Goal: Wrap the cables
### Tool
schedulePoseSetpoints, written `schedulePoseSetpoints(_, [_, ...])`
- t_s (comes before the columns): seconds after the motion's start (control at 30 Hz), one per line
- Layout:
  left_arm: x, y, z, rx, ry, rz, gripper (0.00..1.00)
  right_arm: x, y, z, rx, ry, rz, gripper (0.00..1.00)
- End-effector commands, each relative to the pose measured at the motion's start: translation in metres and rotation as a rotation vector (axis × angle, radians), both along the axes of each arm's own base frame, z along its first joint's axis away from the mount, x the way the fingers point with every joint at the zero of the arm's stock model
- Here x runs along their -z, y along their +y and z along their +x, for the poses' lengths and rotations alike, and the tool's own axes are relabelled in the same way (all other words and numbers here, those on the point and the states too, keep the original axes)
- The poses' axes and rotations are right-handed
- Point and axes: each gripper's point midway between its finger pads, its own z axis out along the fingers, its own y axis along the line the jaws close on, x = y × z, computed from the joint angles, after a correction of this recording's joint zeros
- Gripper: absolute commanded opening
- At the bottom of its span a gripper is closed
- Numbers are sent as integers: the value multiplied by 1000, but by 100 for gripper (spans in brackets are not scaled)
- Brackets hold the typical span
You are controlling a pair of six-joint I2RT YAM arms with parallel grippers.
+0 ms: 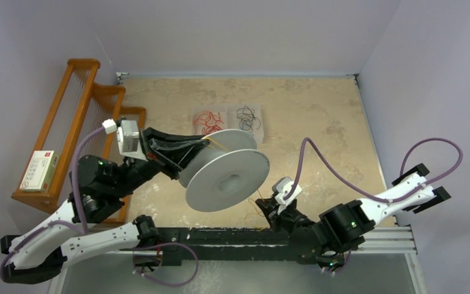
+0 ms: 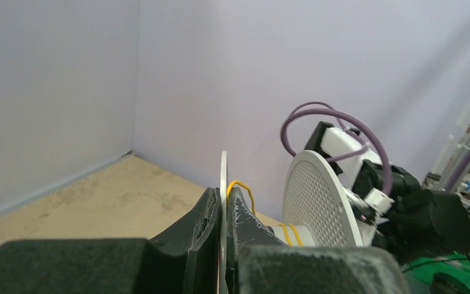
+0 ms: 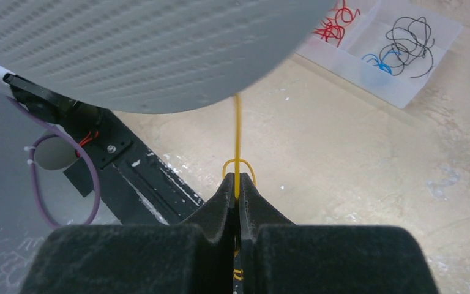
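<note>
**A:** What are the jaws of the right gripper (image 3: pixel 237 191) doing?
**B:** They are pressed together on one yellow cable (image 3: pixel 238 131). The strand bows out a little at the fingertips. From there it runs taut and straight ahead, and it passes behind the rim of the white spool (image 3: pixel 141 49) just beyond them.
**A:** And the arm behind it?
**B:** It is folded low, with the elbow out to its right and the wrist aimed inward at the spool's near flange.
**A:** The left gripper (image 2: pixel 223 211)?
**B:** It is closed too, clamped on the thin edge of the spool's other flange, which stands between its fingers. That arm reaches forward, then bends toward the right arm, holding the spool tilted.
**A:** Is there any cable by it?
**B:** A yellow loop (image 2: pixel 243 187) arcs right beside its fingertips. Two yellow turns (image 2: pixel 290 234) lie on the hub just past them.
**A:** Counts?
**B:** Two grippers, and one spool with two flanges. I cannot tell how many separate strands the yellow pieces make.
**A:** Farther out?
**B:** Beyond the spool from the right gripper there is a clear tray (image 3: pixel 398 92) with two compartments. One holds red wires (image 3: pixel 336 24). The other holds black wires (image 3: pixel 410 40) and blue wires (image 3: pixel 379 59).
</note>
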Motion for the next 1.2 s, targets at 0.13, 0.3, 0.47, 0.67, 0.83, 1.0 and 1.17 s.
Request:
schedulePoseSetpoints(0.13, [-62,41,57,-351,81,-260,0,-9,40,-14,-71,-64,110,0])
schedulePoseSetpoints(0.3, [-38,20,91,-475,153,-160,0,-23,65,-5,-65,-106,151,0])
schedulePoseSetpoints(0.47, [-16,7,116,-580,194,-58,0,-29,99,16,-74,-136,134,0])
schedulePoseSetpoints(0.67, [9,5,135,-700,216,62,0,-41,131,30,-85,-181,94,0])
schedulePoseSetpoints(0.83, [20,8,142,-753,223,95,0,-38,149,38,-101,-172,124,0])
schedulePoseSetpoints(1.0, [39,5,147,-787,217,168,0,-44,160,45,-97,-196,138,3])
schedulePoseSetpoints(1.17, [66,3,154,-830,208,293,0,-58,157,54,-75,-231,117,3])
